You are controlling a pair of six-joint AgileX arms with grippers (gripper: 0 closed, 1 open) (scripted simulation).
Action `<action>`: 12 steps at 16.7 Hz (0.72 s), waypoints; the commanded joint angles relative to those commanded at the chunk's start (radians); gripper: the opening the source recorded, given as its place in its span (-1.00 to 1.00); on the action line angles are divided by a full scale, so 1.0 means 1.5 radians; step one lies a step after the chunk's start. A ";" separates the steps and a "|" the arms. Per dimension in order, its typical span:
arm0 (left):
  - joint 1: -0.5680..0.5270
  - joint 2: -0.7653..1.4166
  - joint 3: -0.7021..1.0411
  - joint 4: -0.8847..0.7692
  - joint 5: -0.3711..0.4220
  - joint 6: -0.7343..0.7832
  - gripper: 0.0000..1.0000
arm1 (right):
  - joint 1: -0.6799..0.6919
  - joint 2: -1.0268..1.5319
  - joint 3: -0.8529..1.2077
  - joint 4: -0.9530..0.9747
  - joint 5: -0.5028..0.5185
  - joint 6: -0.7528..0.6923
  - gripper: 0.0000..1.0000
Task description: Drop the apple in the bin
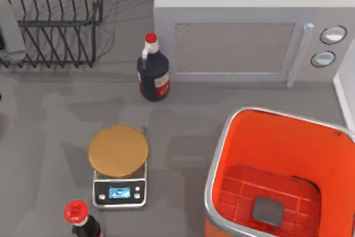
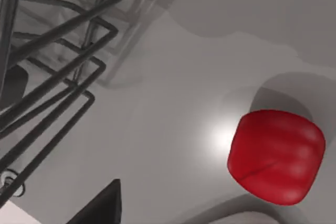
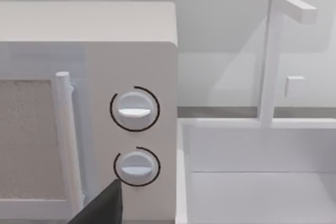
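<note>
Glossy, rounded and likely slippery, the apple (image 2: 276,156) wants your left gripper across its widest part; finger states can't be told.

A kitchen: microwave (image 1: 244,37), dish rack (image 1: 52,18), scale (image 1: 119,178), sink (image 3: 257,182).

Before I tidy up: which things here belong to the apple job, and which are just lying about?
Job: apple; bin.
Lying about: microwave; kitchen scale; two red-capped dark bottles; wire rack.
</note>
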 joint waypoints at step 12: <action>0.079 0.250 0.170 -0.167 0.010 0.161 1.00 | 0.000 0.000 0.000 0.000 0.000 0.000 1.00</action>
